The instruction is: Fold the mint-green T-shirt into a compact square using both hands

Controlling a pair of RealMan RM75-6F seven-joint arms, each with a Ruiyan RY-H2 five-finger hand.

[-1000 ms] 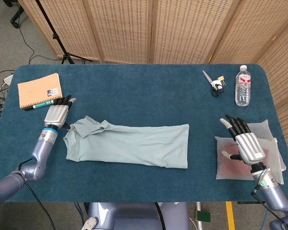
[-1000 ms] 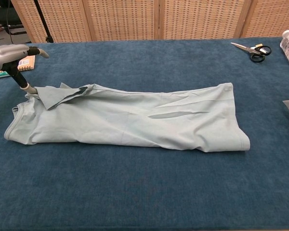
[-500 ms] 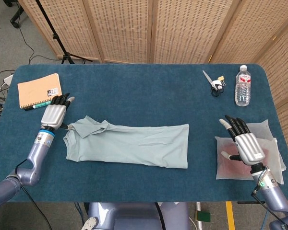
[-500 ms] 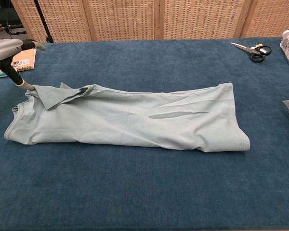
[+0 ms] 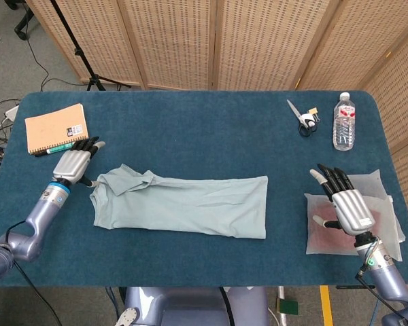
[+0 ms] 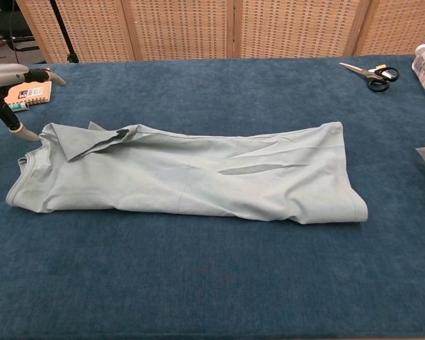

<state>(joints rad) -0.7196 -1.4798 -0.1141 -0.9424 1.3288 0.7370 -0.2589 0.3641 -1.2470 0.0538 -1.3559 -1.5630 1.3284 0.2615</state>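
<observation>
Woven wicker folding screen (image 5: 211,41) behind, blue-carpeted table (image 5: 190,122) (rounded corners), grey floor (image 5: 13,75) with cables, black stand (image 5: 78,54)

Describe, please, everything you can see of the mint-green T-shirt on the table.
The mint-green T-shirt is soft knit fabric, already folded lengthwise into a long band lying flat on the blue table. Its neckline end points toward the left hand, with a flap turned over on top there; the hem end points toward the right hand. A few shallow creases cross the middle. Neither hand holds it; the left hand sits just beside its corner.
</observation>
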